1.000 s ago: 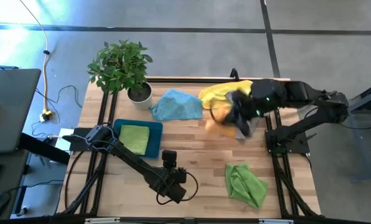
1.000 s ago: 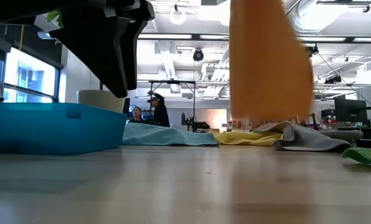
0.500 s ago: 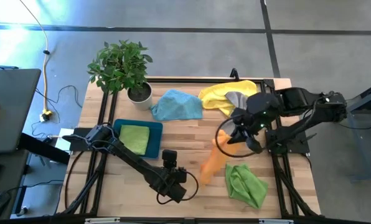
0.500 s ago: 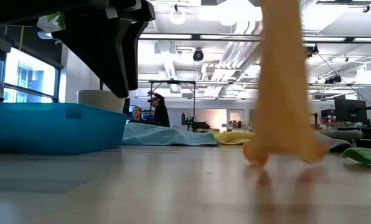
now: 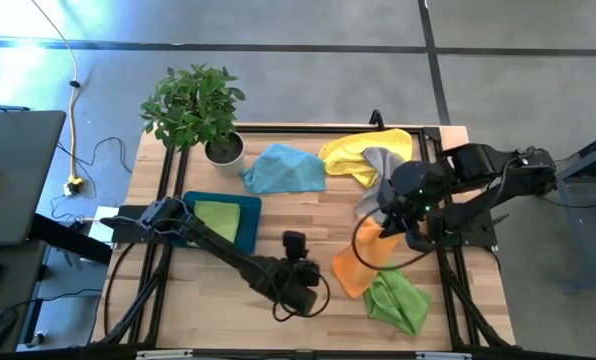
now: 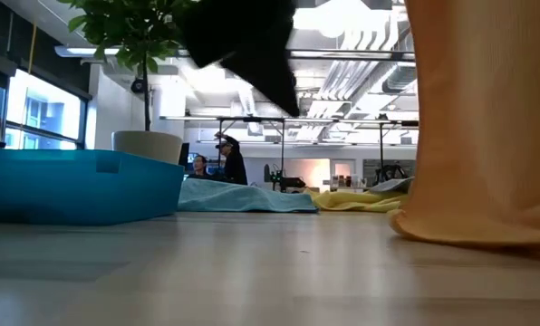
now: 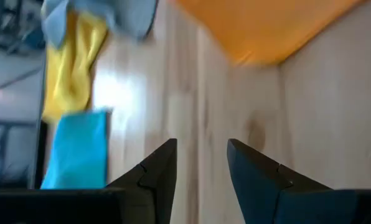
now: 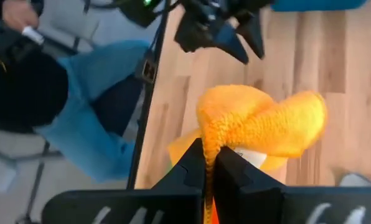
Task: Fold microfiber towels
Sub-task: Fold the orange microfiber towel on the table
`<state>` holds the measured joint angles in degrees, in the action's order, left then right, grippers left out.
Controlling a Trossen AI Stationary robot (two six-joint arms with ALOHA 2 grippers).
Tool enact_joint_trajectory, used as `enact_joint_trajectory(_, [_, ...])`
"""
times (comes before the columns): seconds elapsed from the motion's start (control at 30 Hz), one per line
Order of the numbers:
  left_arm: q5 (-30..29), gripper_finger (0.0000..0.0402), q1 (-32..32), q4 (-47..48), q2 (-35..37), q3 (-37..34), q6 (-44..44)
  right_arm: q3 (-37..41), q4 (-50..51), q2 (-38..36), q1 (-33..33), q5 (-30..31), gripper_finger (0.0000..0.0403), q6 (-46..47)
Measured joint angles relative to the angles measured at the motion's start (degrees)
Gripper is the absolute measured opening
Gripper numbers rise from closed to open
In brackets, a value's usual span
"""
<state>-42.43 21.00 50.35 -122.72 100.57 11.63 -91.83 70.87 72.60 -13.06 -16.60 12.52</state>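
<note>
Wooden table (image 5: 308, 215) in an open workshop with ceiling lights, somebody in jeans sitting just off the table edge in the right wrist view. The right gripper (image 8: 209, 163) is clamped tight on a pinch of the orange towel (image 5: 359, 264), which hangs from it with its lower end bunched on the wood. Using that towel as the landmark: a lime green towel (image 5: 395, 298) lies touching its front side, grey (image 5: 381, 165) and yellow (image 5: 356, 150) ones are piled behind it, light blue (image 5: 285, 168) further along toward the potted plant (image 5: 194, 105). The left gripper (image 7: 201, 165) sits just beside it, fingers apart, holding nothing. Second lime towel (image 5: 218, 222) is in the teal tray (image 5: 250, 224).
</note>
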Motion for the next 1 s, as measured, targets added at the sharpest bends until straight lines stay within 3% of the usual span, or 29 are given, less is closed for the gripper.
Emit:
enact_joint_trajectory(0.13, [8.73,0.0131,-2.48,-10.97,0.00,0.00,-8.85,-0.02,5.14,0.00,-3.27,2.80,0.0000,-3.64])
enact_joint_trajectory(0.33, [26.87,0.0131,-5.53,-26.09,0.00,0.02,-17.04,-0.02,11.67,0.63,-8.97,9.31,0.0000,0.72])
enact_joint_trajectory(0.43, [31.49,0.0131,-6.96,-31.90,0.03,0.02,-18.69,-0.02,12.70,1.32,-12.67,11.31,0.0000,0.32])
enact_joint_trajectory(0.6, [27.45,0.0131,-9.09,-38.79,1.31,0.06,-19.94,-0.02,19.41,3.17,-17.58,14.28,0.0000,-2.16])
enact_joint_trajectory(0.7, [22.52,0.0131,-10.14,-43.49,1.94,0.02,-21.39,-0.02,18.51,3.88,-19.34,17.10,0.0000,-4.49])
enact_joint_trajectory(0.8, [21.40,0.0131,-10.99,-48.12,2.05,0.03,-21.51,-0.09,17.87,4.10,-20.36,20.66,0.0000,-8.02])
enact_joint_trajectory(1.0, [17.69,0.0131,-12.44,-48.81,1.97,0.02,-22.50,-0.02,18.68,4.22,-20.85,23.83,0.0000,-9.56])
